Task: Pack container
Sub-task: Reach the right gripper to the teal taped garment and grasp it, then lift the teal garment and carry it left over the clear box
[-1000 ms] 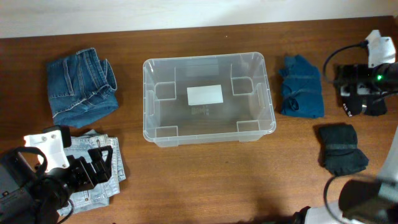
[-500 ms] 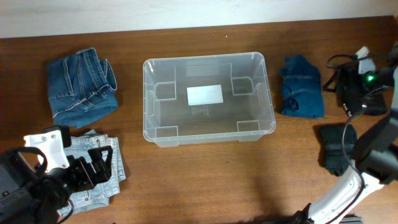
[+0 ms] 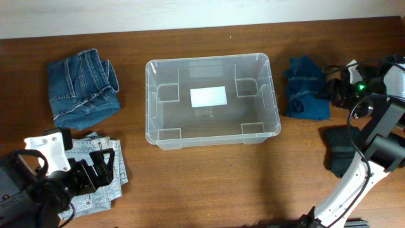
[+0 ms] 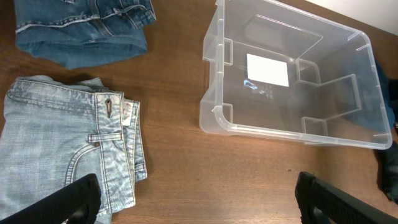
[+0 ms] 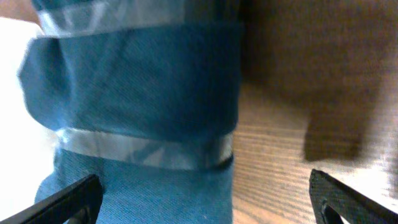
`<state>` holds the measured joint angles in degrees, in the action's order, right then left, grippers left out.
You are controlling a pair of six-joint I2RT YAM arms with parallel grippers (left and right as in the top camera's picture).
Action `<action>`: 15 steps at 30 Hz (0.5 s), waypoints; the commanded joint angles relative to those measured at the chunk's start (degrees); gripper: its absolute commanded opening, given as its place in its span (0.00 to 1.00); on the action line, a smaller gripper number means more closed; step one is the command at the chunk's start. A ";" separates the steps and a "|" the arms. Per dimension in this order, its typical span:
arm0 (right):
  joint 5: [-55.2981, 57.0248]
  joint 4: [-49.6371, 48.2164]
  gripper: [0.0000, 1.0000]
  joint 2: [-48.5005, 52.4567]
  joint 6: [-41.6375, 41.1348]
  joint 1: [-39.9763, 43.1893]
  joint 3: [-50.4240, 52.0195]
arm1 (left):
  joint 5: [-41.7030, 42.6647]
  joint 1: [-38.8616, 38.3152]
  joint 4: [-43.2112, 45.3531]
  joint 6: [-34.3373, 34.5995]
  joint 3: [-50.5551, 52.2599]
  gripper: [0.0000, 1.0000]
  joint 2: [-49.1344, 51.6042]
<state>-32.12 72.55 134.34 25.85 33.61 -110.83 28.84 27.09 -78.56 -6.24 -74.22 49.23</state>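
Overhead, the container [image 3: 212,59] sits mid-table, a clear rectangular plastic bin with a rolled rim, moulded inner corners and a white label [image 3: 209,96] on its base. The table [image 3: 215,183] is brown wood with a fine grain. Folded dark denim jeans [image 3: 82,88] lie far left of the bin. Folded pale denim jeans [image 3: 104,190] lie near left, partly under the left gripper [image 3: 109,168]. Just right of the bin lies a crumpled blue garment [image 3: 305,88], with the right gripper [image 3: 335,94] at its right edge. A folded black garment [image 3: 345,152] lies nearer.

From the left wrist, the left gripper [image 4: 196,186] is spread wide above bare wood. The pale jeans, with belt loops and stitched seams, lie to the left. The container stands far right, apart from them.

From the right wrist, the picture is blurred. The right gripper [image 5: 204,180] is likewise spread wide, with the blue cloth close ahead and pale bands crossing it.
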 commanded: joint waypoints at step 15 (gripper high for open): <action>-0.98 -2.49 0.98 1.16 3.96 -6.34 0.04 | -0.44 -0.02 0.11 -0.74 -0.04 0.99 0.04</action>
<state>-33.65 70.22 134.34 28.58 28.42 -110.83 28.84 27.09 -78.56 -6.24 -74.22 49.23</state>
